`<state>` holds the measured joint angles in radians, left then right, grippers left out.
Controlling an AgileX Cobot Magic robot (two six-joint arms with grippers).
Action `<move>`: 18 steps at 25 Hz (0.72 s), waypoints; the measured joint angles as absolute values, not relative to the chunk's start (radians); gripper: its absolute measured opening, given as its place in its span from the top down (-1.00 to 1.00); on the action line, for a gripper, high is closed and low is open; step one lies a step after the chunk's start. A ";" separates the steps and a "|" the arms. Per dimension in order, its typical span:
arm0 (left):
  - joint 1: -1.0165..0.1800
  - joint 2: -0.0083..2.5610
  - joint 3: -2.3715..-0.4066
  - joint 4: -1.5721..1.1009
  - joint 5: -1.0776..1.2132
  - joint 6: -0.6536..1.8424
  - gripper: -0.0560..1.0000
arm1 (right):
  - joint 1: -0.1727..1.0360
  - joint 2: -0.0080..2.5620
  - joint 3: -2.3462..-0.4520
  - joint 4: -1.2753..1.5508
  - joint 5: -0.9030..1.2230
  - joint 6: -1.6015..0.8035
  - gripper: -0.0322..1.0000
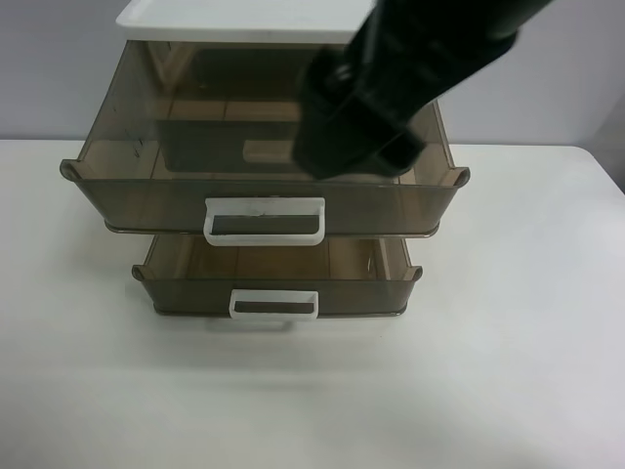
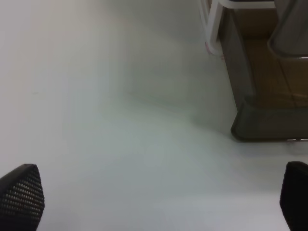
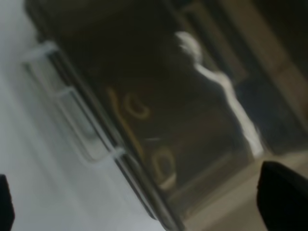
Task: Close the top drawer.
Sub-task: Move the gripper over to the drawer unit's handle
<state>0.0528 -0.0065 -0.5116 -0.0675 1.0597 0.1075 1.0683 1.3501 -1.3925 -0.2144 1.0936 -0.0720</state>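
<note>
Top drawer [image 1: 137, 191]: smoky brown translucent plastic with a wide white loop handle [image 1: 264, 221]. It sits at the far centre of the bench [image 1: 508, 381], under the unit's white top [image 1: 234, 21], and is drawn well out toward the near side.

Lower drawer [image 1: 186, 291]: likewise brown, with a narrower handle, part open beneath.

Step in hand, by judgement: approach; the drawer is not yet pushed. The next move calls for a claw brought to the near side of the front panel, then a straight push toward the far side.

Right claw [image 3: 144, 209]: tips wide apart, empty, above the drawer's open interior on the far side of the handle; no contact visible. Its arm [image 1: 391, 88] hangs over the drawer's right part.

Left claw [image 2: 159, 199]: wide, empty, high over the bench beside the unit, apart from it.
</note>
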 joint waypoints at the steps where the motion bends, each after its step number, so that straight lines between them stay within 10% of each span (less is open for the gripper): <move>1: 0.053 -0.007 -0.512 -0.068 1.060 0.108 -0.99 | 1.107 1.379 -1.408 -0.220 1.102 -0.066 -0.99; 18: 0.053 -0.007 -0.512 -0.066 1.060 0.108 -0.99 | 1.401 1.758 -1.463 -0.310 1.181 0.080 -0.99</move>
<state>0.0528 -0.0065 -0.5116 -0.0665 1.0597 0.1075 1.4009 1.7575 -1.4630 -0.3098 1.1814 0.0797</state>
